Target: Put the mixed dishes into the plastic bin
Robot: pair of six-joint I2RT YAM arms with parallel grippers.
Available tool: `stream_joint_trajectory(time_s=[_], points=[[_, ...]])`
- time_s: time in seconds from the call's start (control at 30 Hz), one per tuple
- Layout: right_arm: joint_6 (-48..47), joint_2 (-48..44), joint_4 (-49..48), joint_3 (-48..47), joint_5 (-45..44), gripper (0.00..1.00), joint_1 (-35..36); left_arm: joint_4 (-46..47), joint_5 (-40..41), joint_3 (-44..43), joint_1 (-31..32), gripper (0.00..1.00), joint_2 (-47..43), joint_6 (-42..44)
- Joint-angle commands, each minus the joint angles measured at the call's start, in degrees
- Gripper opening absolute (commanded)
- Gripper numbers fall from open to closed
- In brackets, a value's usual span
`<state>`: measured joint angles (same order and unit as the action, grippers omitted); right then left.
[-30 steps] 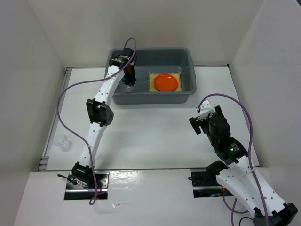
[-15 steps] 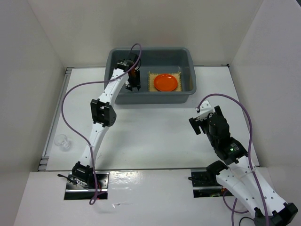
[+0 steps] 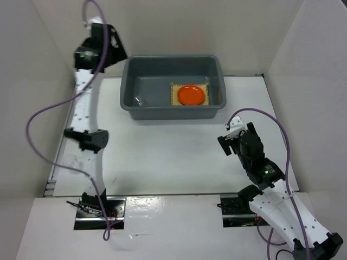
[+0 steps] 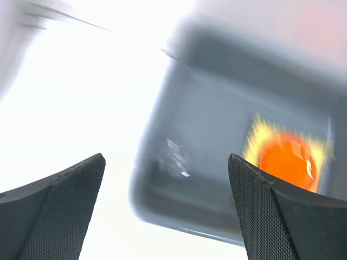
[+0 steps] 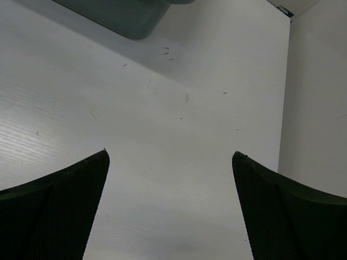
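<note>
The desk [image 3: 173, 154] is boxed in on three sides by white panels [image 3: 179, 27]. At its far middle sits the plastic bin [image 3: 162, 112]. Inside, the orange plate [image 3: 191, 95] rests on the yellow mat [image 3: 174, 99] at the right, and a clear cup [image 3: 139, 100] lies at the left. The left tool [image 4: 165, 158] hangs spread and empty, up beside the bin's left end. The right tool [image 5: 169, 154], also spread and empty, hovers over the desk near the bin's right corner.

View: blurred throughout, edges soft.
Left gripper [image 4: 165, 157]: two dark textured fingers [image 4: 65, 197] at the bottom corners, spread wide, nothing between them.
Plastic bin [image 4: 217, 127]: blue-grey, fills the middle.
Orange plate [image 4: 287, 162]: in the bin's right part, on the yellow mat [image 4: 250, 142].
Clear cup [image 4: 176, 160]: faint glint on the bin floor, left part; shape unclear.
Table [image 4: 81, 97]: white, left of the bin.
</note>
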<state>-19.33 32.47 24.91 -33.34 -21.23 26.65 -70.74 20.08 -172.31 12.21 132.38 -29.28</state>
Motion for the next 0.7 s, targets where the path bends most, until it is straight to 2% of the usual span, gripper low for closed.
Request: stream_joint_trajectory(time_s=[0.0,0.03,0.07,0.1,0.13,0.2,0.27,0.47,0.57,0.67], points=[[0.1,-1.3,-2.8,0.0,-1.0,0.98,0.6,-4.1,19.9,18.1,-7.1,1.0,-15.0,-6.9],[0.1,-1.3,-2.8,0.0,-1.0,0.98,0.6,-4.1,29.7,25.3,-7.1,1.0,-21.8,-9.5],[0.1,-1.3,-2.8,0.0,-1.0,0.98,0.6,-3.1,34.5,32.8,-7.1,1.0,-25.1,-11.5],[0.1,-1.8,-2.8,0.0,-1.0,0.98,0.6,1.7,38.0,40.8,-7.1,1.0,-28.5,-12.1],[0.1,-1.8,-2.8,0.0,-1.0,0.98,1.1,4.9,39.4,56.3,-7.1,1.0,-35.0,-11.0],[0.1,-1.8,-2.8,0.0,-1.0,0.98,1.1,13.6,35.7,69.6,-8.3,1.0,-40.9,-10.3],[0.1,-1.8,-2.8,0.0,-1.0,0.98,1.1,16.9,28.6,83.7,-10.5,1.0,-47.6,-11.7],[0.1,-1.2,-2.8,0.0,-1.0,0.98,1.7,13.4,14.7,100.3,-17.6,1.0,-56.0,-20.4],[0.1,-1.2,-2.8,0.0,-1.0,0.98,2.9,9.8,14.6,105.8,-19.8,1.0,-55.2,-24.9],[0.1,-0.7,-2.8,0.0,-1.0,0.98,3.5,7.6,17.4,103.9,-22.1,1.0,-50.4,-25.8]])
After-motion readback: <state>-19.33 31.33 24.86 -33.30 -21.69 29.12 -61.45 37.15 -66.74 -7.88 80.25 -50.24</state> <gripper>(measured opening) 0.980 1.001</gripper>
